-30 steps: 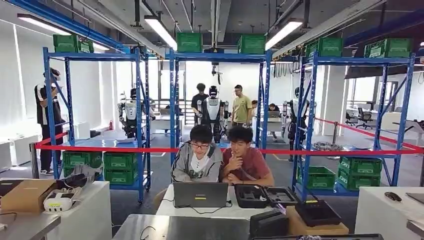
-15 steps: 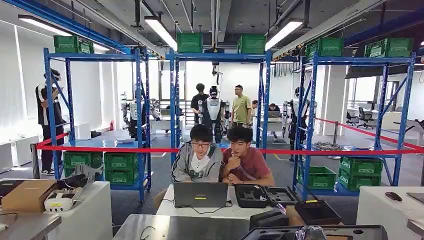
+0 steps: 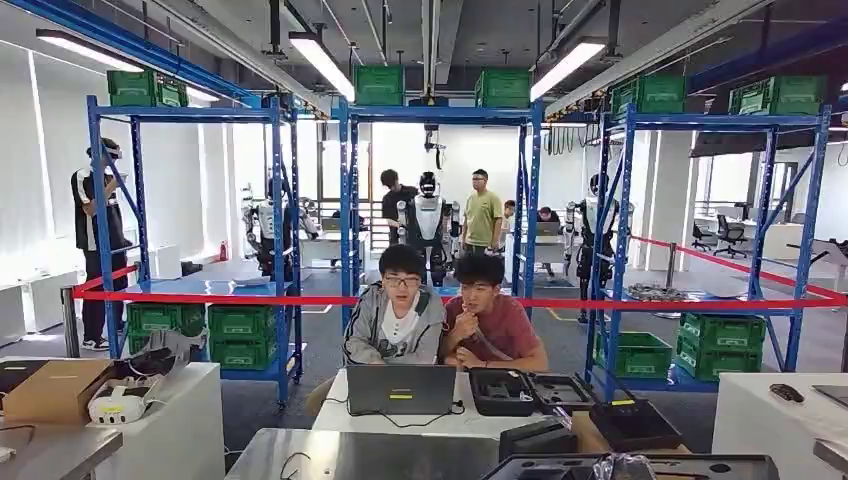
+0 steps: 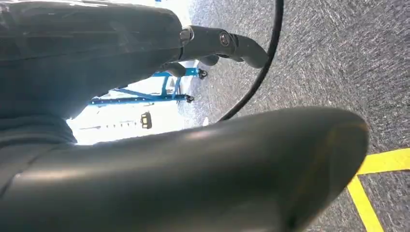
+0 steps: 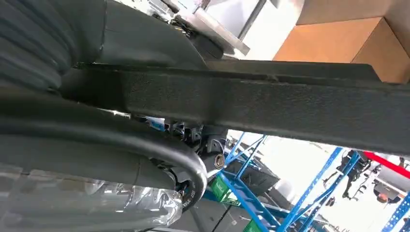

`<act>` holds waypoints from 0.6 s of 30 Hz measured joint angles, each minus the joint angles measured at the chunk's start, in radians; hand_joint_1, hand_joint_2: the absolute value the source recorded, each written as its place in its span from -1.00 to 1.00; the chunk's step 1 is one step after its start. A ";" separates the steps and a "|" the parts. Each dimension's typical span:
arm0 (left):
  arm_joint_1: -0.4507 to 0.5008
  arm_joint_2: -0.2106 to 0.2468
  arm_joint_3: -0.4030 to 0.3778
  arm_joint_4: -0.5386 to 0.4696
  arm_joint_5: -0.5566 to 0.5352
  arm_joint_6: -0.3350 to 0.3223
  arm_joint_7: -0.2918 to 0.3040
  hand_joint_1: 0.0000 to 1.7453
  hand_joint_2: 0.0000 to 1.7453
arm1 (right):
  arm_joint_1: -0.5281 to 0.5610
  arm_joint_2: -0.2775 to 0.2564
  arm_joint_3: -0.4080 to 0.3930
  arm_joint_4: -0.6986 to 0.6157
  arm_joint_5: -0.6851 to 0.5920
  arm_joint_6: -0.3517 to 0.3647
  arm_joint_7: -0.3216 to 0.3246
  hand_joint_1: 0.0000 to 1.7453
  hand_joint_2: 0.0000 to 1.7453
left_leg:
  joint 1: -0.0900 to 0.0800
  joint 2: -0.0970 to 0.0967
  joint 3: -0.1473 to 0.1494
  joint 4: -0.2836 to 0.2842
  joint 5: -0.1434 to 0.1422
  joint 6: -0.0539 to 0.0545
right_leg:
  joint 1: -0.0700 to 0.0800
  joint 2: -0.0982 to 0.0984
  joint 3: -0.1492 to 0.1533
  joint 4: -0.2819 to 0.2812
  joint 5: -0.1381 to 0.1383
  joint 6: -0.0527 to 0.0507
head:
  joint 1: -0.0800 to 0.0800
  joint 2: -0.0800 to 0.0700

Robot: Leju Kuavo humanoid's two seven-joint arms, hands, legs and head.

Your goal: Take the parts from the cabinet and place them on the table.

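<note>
A flat black moulded tray part (image 3: 700, 468) with round holes lies along the bottom edge of the head view, with crumpled clear plastic (image 3: 620, 466) on it. In the right wrist view my right hand (image 5: 159, 159) grips this black part (image 5: 290, 101) by its edge, the thumb curling under it beside the clear plastic (image 5: 87, 205). My left hand (image 4: 212, 145) hangs over grey carpet, its dark fingers (image 4: 227, 42) spread away from the thumb with nothing between them. A grey metal table (image 3: 370, 455) stands just ahead of me.
Two people sit behind a laptop (image 3: 401, 389) at a white table (image 3: 335, 415) with black cases (image 3: 525, 390). A red barrier tape (image 3: 250, 297) runs across. Blue racks (image 3: 345, 200) carry green crates. White benches stand at left (image 3: 190, 410) and right (image 3: 760, 420).
The black tray part has risen into the bottom of the head view and now hides the brown box behind it. The people at the laptop have barely moved.
</note>
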 joint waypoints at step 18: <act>0.007 0.004 -0.018 0.000 -0.019 -0.009 -0.029 -1.00 -1.00 | 0.017 -0.008 -0.021 0.000 0.006 -0.006 -0.003 -1.00 -1.00 | 0.000 0.000 0.000 0.000 0.000 0.000 | 0.000 0.000 0.000 0.000 0.000 0.000 | 0.000 0.000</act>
